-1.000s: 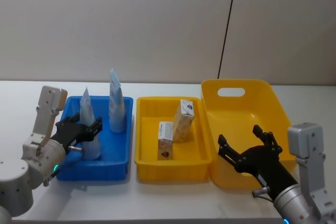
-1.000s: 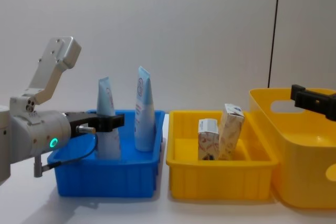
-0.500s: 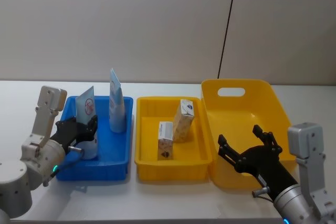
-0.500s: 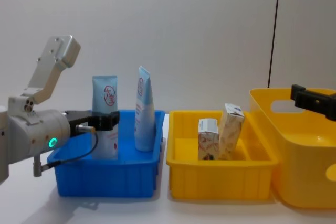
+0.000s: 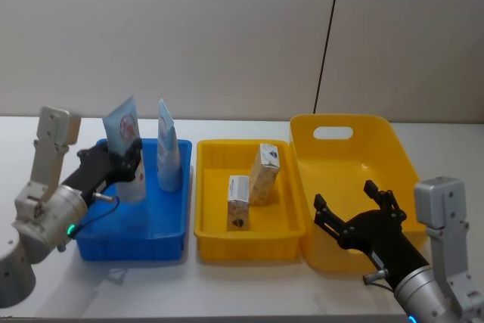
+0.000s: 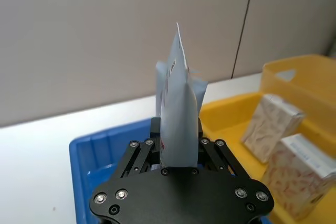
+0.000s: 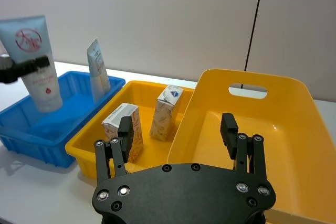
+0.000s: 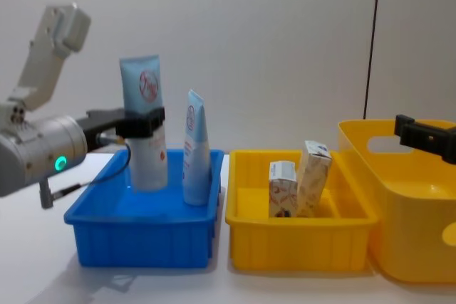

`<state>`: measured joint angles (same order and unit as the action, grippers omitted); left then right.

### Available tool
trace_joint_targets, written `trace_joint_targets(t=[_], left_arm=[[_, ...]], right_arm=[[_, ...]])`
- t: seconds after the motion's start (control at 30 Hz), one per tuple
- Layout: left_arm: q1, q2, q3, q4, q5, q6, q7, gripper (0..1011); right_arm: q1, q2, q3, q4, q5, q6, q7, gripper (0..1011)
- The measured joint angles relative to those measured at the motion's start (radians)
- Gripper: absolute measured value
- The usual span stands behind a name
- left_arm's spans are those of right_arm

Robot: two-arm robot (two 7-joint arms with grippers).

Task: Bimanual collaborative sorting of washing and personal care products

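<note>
My left gripper [image 5: 125, 164] [image 8: 142, 123] is shut on a pale-blue tube with a red round logo [image 5: 124, 128] [image 8: 140, 85] and holds it upright, lifted above the blue bin [image 5: 171, 238]. In the left wrist view the tube [image 6: 178, 93] stands edge-on between the jaws of the left gripper [image 6: 177, 132]. A second tube [image 5: 167, 153] [image 8: 194, 149] stands in the bin's back right part. Two cream boxes [image 5: 238, 200] [image 5: 265, 172] stand in the small yellow tray [image 5: 249, 244]. My right gripper [image 5: 344, 197] [image 7: 177, 124] hangs open over the large yellow bin [image 5: 395, 141], holding nothing.
The blue bin [image 8: 142, 241], the small yellow tray [image 8: 299, 248] and the large yellow bin [image 8: 420, 247] sit side by side, left to right, on a white table. A pale wall with a dark vertical seam stands behind. Bare table lies in front of the bins.
My left gripper has risen and moved back with the logo tube, lifting it off the blue bin's floor; the tube has turned so its logo faces forward. The right arm has stayed still.
</note>
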<state>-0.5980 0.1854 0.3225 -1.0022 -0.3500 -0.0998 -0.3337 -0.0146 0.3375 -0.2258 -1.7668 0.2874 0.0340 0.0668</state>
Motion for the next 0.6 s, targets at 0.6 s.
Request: trace_joint_targets(t=[0.6], left_arm=[[-0.003, 0.005, -0.005, -0.117, -0.111, -0.009, -0.180, 282]], right_arm=[[0.000, 0.000, 0.000, 0.000, 0.000, 0.000, 0.000, 1003]])
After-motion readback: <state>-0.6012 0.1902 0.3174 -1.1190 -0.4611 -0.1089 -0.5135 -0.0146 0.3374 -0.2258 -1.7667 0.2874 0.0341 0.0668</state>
